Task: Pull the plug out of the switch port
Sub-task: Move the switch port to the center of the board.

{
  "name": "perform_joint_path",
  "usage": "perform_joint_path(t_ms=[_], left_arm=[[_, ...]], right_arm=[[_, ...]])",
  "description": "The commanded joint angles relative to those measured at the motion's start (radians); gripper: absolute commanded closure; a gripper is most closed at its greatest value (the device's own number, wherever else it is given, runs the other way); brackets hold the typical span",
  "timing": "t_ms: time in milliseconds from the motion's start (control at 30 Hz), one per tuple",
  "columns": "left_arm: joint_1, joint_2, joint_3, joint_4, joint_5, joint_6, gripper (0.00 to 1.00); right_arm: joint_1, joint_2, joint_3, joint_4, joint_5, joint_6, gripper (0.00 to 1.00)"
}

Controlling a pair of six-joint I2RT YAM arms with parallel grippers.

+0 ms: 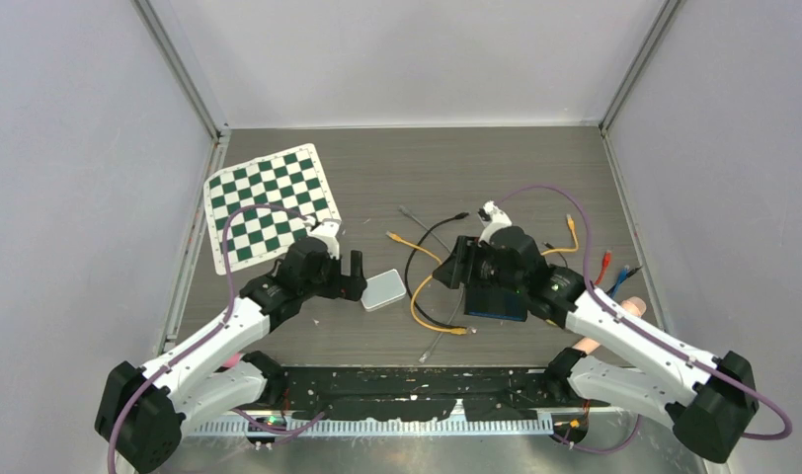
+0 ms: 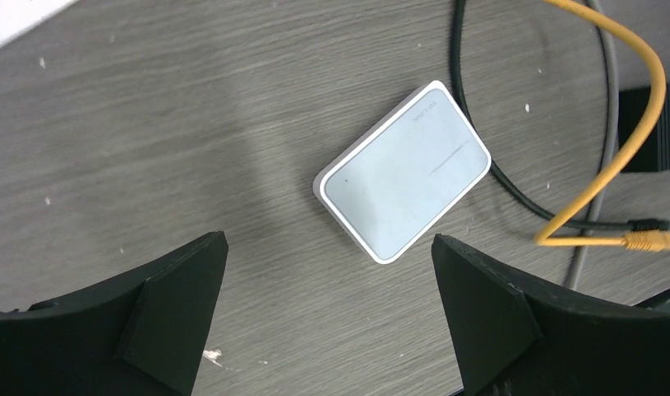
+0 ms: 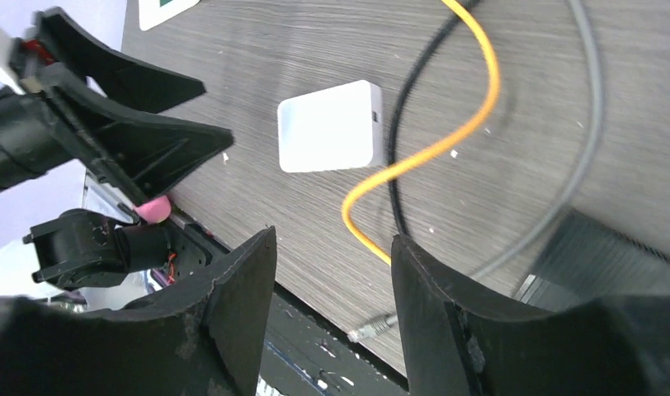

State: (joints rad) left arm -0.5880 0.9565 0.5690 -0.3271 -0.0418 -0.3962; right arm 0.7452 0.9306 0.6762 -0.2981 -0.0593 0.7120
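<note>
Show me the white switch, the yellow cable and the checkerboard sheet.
white switch [image 2: 404,172], left wrist view, middle of top face
yellow cable [image 2: 645,241], left wrist view, its plug end
checkerboard sheet [image 1: 271,205], top external view, centre of pattern

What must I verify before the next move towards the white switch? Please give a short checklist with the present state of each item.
1. Left hand open: ok, its fingers stand wide apart.
2. Switch lined up with the left hand: ok, in the left wrist view it lies just ahead of the gap.
3. Right hand open and holding nothing: ok.
4. Switch flat on the table, not held: ok.
5. Which cable is plugged into the switch: cannot tell. The black cable runs along its edge, but no port shows.
</note>
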Motion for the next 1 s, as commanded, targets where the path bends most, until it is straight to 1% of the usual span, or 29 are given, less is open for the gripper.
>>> perform_joint_path(t_ms=[0, 100, 167, 200, 300, 367, 433, 567, 767, 900, 933, 967], left_arm=[[0.011, -0.025, -0.044, 0.04, -0.055, -0.201, 0.0], [0.013, -0.036, -0.068, 0.04, -0.06, -0.268, 0.0], [0.013, -0.047, -0.094, 0.055, -0.04, -0.29, 0.0], [0.013, -0.049, -0.101, 0.065, -0.026, -0.295, 0.0], [0.014, -0.057, -0.122, 0.081, -0.007, -0.32, 0.0], [0.013, -0.063, -0.134, 0.088, 0.001, -0.325, 0.0], [0.013, -0.067, -0.143, 0.092, 0.007, -0.323, 0.0], [0.013, -0.057, -0.164, 0.138, 0.036, -0.325, 0.01], [0.013, -0.008, -0.185, 0.213, 0.103, -0.339, 0.06], [0.013, 0.023, -0.184, 0.233, 0.124, -0.336, 0.09], [0.013, 0.031, -0.186, 0.238, 0.127, -0.336, 0.1], [0.013, 0.037, -0.188, 0.241, 0.127, -0.336, 0.12]], right_arm=[[0.015, 0.181, 0.168, -0.007, -0.111, -0.113, 0.4], [0.025, 0.335, 0.301, -0.032, -0.134, -0.162, 0.41], [0.027, 0.498, 0.375, -0.059, -0.148, -0.174, 0.43], [0.032, 0.541, 0.424, -0.068, -0.163, -0.178, 0.44], [0.039, 0.715, 0.489, -0.086, -0.2, -0.19, 0.46], [0.041, 0.785, 0.517, -0.093, -0.205, -0.184, 0.47], [0.043, 0.83, 0.528, -0.082, -0.22, -0.181, 0.47], [0.051, 0.873, 0.53, -0.079, -0.188, -0.185, 0.47], [0.063, 0.907, 0.513, -0.022, -0.237, -0.161, 0.48], [0.086, 0.918, 0.514, -0.007, -0.253, -0.136, 0.54], [0.091, 0.914, 0.511, 0.001, -0.251, -0.124, 0.58], [0.103, 0.911, 0.505, 0.007, -0.248, -0.11, 0.6]])
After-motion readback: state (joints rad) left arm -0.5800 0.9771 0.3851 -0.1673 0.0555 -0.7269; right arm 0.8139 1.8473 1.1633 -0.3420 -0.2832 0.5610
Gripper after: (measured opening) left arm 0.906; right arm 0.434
